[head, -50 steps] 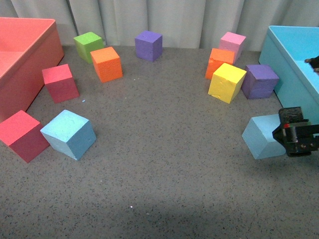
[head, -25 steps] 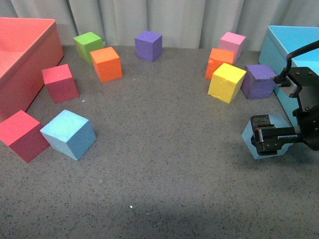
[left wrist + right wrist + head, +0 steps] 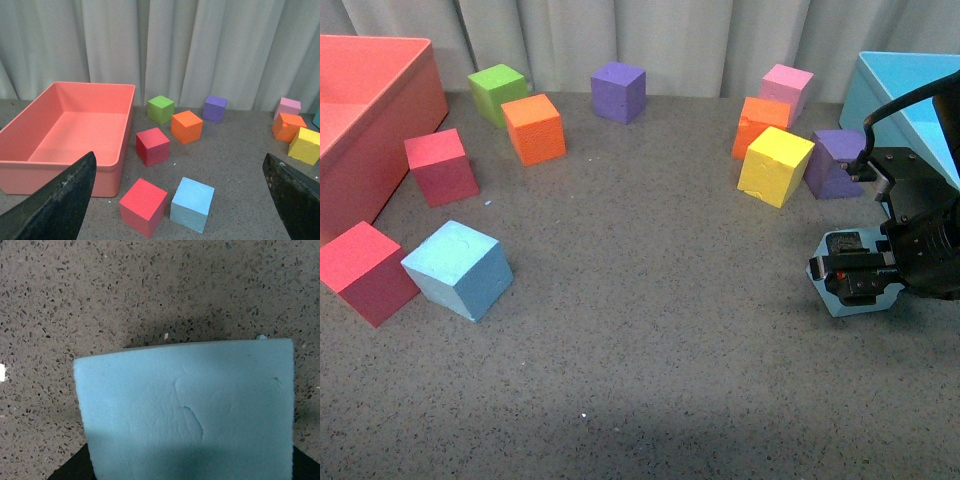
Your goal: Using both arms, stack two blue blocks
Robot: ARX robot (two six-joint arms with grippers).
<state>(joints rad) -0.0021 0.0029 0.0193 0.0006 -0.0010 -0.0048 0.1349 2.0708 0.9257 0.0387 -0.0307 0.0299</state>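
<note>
Right gripper (image 3: 853, 277) hiding blue block (image 3: 840, 305) — grip unclear; left gripper (image 3: 178, 157) wide, fingers (image 3: 55, 200) cropped

No readable text or labels anywhere.

front: high, looking down | left wrist: low, far, shares pink bin (image 3: 395, 120) | right wrist: tight on blue block (image 3: 185, 410)

I see soft, even light and no glare. The table (image 3: 650, 340) gets dimmer near me. My right wrist view is sharp on the blue block (image 3: 185, 410) (even its creases show), with dark shadow beside it. The left fingers (image 3: 55, 205) look blurry.
</note>
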